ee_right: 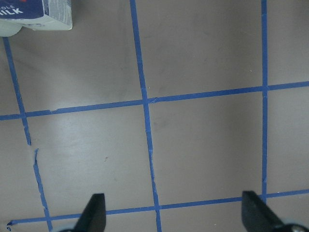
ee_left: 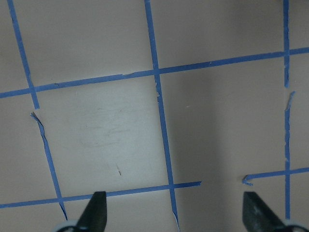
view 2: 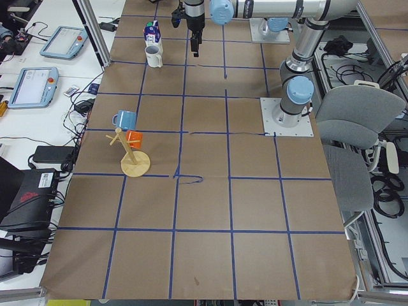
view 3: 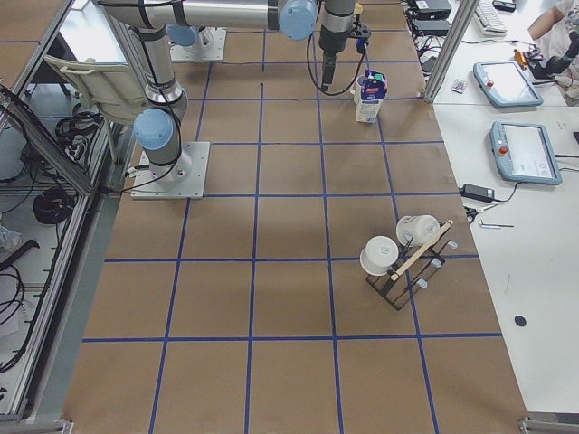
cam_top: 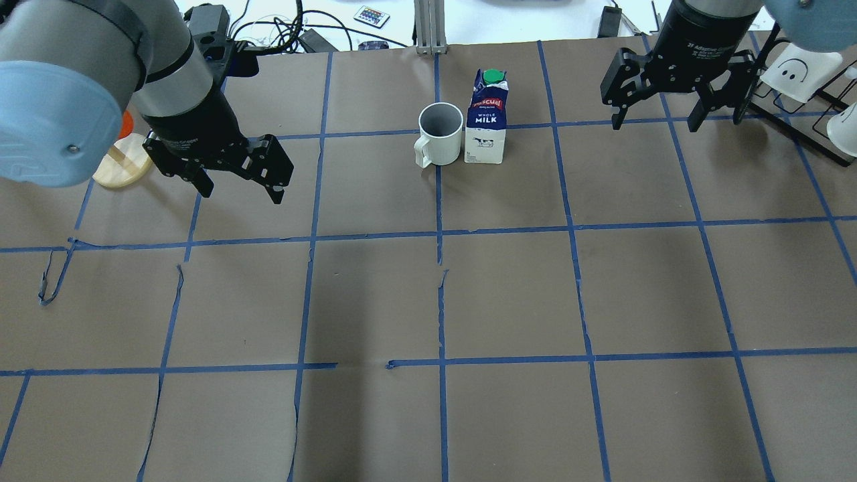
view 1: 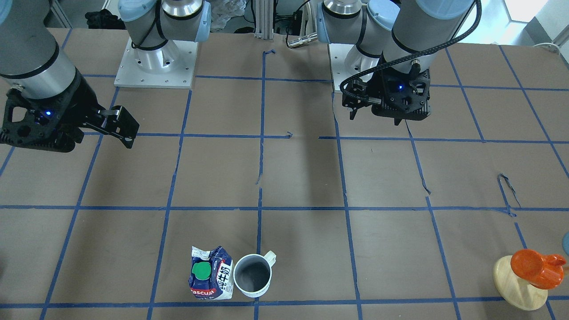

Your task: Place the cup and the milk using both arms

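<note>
The white cup (cam_top: 440,134) stands upright at the far middle of the table, handle towards the robot. The blue and white milk carton (cam_top: 487,120) stands upright right beside it; I cannot tell if they touch. Both also show in the front view, cup (view 1: 252,275) and milk (view 1: 210,280). My left gripper (cam_top: 241,193) is open and empty, above the table well left of the cup. My right gripper (cam_top: 656,124) is open and empty, well right of the milk. The right wrist view shows the milk's base (ee_right: 48,12) at its top left corner.
A wooden stand (cam_top: 122,163) with an orange cup (view 1: 535,266) is at the far left, close behind my left arm. A black rack with white cups (cam_top: 803,77) is at the far right, beside my right gripper. Brown paper with a blue tape grid covers the table (cam_top: 509,294).
</note>
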Controlling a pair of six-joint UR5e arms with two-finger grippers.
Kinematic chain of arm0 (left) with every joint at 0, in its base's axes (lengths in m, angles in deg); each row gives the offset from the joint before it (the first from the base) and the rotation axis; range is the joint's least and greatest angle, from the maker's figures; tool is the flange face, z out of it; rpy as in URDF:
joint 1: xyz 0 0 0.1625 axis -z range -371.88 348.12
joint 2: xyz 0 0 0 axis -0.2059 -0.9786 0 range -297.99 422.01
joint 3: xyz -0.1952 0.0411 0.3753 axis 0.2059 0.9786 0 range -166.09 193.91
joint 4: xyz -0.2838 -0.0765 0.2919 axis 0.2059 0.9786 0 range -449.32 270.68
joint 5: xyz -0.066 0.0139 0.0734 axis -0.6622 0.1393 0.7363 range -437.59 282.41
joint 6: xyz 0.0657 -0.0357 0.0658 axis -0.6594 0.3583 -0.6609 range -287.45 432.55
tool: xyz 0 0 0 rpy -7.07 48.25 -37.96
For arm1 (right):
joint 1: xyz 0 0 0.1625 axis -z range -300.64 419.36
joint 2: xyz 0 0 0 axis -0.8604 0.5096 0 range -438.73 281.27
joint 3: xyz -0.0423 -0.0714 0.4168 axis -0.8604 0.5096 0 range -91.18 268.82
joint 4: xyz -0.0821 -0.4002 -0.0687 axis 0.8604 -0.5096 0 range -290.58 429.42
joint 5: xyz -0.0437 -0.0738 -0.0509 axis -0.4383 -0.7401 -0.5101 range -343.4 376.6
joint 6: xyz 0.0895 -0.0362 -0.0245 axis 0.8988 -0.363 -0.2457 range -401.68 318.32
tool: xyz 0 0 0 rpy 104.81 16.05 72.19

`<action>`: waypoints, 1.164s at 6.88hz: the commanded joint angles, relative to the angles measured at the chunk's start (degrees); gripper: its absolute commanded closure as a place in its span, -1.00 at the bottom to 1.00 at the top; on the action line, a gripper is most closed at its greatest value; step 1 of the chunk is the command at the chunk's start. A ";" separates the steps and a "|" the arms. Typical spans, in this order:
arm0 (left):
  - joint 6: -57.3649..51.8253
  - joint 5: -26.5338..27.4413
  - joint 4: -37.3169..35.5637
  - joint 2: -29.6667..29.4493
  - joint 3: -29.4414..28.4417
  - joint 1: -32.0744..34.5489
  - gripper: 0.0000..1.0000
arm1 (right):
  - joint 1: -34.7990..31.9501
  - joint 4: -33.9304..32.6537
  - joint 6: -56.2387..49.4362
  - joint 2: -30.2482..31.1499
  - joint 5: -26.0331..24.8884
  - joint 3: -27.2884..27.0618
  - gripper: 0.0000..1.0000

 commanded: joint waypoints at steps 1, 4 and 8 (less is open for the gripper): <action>0.02 0.09 0.07 0.00 0.00 0.00 -1.00 | -4.90 -0.11 1.11 1.12 0.36 -2.48 -1.00; -0.06 0.09 0.07 0.09 0.00 0.00 -1.00 | -4.49 -0.82 0.06 3.22 -0.87 -2.40 -1.00; 0.02 0.09 0.07 0.09 0.00 0.00 -1.00 | -2.48 -0.64 0.24 3.67 -0.08 -2.40 -1.00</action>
